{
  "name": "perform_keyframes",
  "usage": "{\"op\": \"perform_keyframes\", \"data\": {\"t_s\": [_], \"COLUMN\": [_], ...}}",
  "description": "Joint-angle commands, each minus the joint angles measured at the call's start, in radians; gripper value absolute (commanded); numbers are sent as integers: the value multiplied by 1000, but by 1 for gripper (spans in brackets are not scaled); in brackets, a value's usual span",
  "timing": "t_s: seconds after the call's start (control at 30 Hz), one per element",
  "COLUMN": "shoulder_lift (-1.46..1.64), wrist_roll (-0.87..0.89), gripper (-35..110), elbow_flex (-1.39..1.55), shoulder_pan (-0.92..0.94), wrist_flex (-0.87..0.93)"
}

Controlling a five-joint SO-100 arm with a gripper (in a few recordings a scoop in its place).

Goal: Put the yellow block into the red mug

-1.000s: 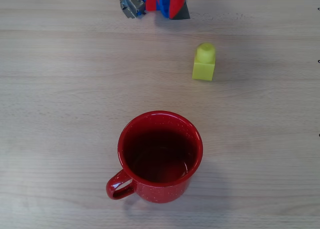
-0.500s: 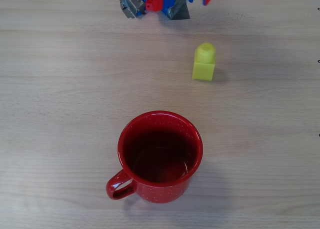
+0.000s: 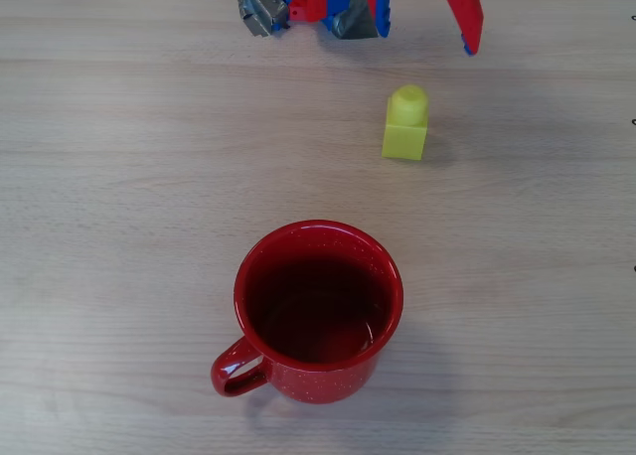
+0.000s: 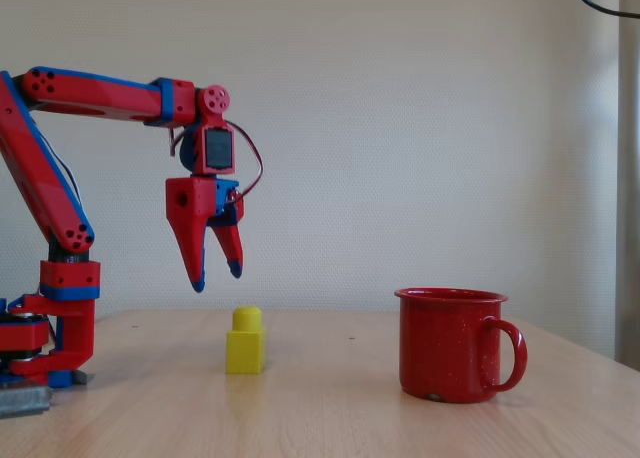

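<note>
— Overhead view first: where is the yellow block (image 3: 405,124) found?

— It is seen standing upright on the wooden table (image 3: 119,177), stud uppermost, toward the upper right of the centre. Nothing is touching it. In the fixed view the yellow block (image 4: 245,342) is set on the tabletop to the left of the red mug (image 4: 449,344), well apart from it.

— And the mug itself?

— The red mug (image 3: 318,311) is placed below the block in the overhead view, mouth up, its dark inside exposed, with the loop handle turned to the lower left. In the fixed view the handle is shown on the mug's right side. White speckles can be made out on the enamel.

— How is the gripper held?

— The gripper (image 4: 217,274) is raised above the table in the fixed view, pointed downward, up and a little to the left of the block. Its two red fingers are spread, with a clear gap between the blue tips, and nothing is held between them. In the overhead view one red finger (image 3: 460,13) is seen reaching in from the top edge, above and right of the block.

— What else is shown?

— The red and blue arm (image 4: 100,94) is carried out from its base (image 4: 45,338) at the left of the fixed view, against a pale wall (image 4: 420,128).
</note>
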Motion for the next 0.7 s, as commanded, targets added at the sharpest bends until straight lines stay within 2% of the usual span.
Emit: {"op": "perform_keyframes", "data": {"t_s": [0.0, 0.67], "shoulder_lift": [-15, -242], "wrist_roll": [6, 3], "gripper": [37, 38], "elbow_flex": [-2, 35], "shoulder_pan": [11, 71], "wrist_flex": [-31, -252]}}
